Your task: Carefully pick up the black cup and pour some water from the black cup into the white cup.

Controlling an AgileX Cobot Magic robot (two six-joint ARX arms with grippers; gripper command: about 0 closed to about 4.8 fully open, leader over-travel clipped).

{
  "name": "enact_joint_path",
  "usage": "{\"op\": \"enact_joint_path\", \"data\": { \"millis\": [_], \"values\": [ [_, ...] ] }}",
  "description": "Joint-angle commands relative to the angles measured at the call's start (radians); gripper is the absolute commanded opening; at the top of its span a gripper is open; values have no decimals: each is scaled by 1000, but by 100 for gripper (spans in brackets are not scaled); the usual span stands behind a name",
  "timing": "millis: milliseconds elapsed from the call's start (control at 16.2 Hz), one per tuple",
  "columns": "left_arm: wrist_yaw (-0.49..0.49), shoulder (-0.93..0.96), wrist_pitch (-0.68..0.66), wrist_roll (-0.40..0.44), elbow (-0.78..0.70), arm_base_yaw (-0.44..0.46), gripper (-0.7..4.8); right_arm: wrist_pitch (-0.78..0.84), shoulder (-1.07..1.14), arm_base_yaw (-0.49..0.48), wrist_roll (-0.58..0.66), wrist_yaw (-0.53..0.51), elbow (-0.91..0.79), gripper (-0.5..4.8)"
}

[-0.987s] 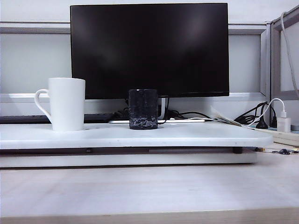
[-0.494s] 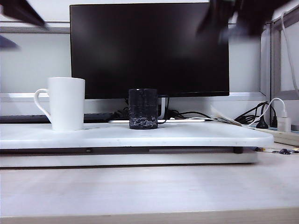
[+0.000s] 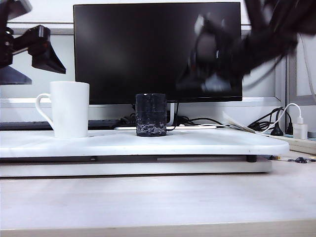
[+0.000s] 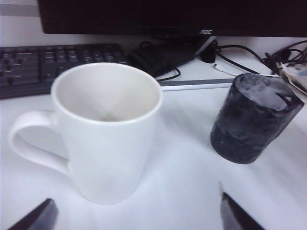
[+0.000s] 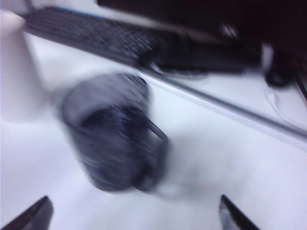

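Observation:
The white cup stands upright on the left of the white board, handle pointing left. The short black cup stands upright at the board's middle, apart from it. My left gripper hangs open high at the upper left, above and left of the white cup. In the left wrist view its dark fingertips flank the board in front of the white cup, with the black cup beside it. My right gripper, blurred, hovers above and right of the black cup. It is open, with the black cup ahead. I cannot make out any water.
A large black monitor stands behind the board, with a black keyboard and tangled cables at its foot. A white charger and power strip lie at the right. The board's front edge steps down to the desk.
Both arms have come down into the exterior view from above, the left at the upper left, the right sweeping in blurred toward the middle. Neither cup has moved.

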Motion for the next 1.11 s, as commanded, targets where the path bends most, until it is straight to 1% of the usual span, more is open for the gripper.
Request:
{"op": "enact_joint_path", "data": {
  "millis": [62,123,185,370,432,555,864,926,987,1111],
  "values": [
    [-61,40,134,8,5,1,479,74,79,-1,1,-2,36,436],
    [-56,58,145,6,9,1,479,87,108,0,1,-2,48,436],
    [-7,79,158,3,10,-1,479,100,167,0,2,-2,86,436],
    [-9,81,176,5,11,-25,479,134,216,2,0,8,131,431],
    [-9,81,179,34,11,-25,479,183,233,2,1,35,137,431],
    [-10,81,186,37,11,-24,479,234,261,2,1,54,146,431],
    [-16,81,184,37,11,-24,479,233,347,16,5,61,197,426],
    [-16,81,184,37,11,-24,479,233,357,17,5,69,198,367],
    [-16,81,184,37,11,-24,479,233,358,17,5,69,198,331],
    [-16,81,185,37,11,-24,479,233,359,17,5,69,198,120]
  ]
}}
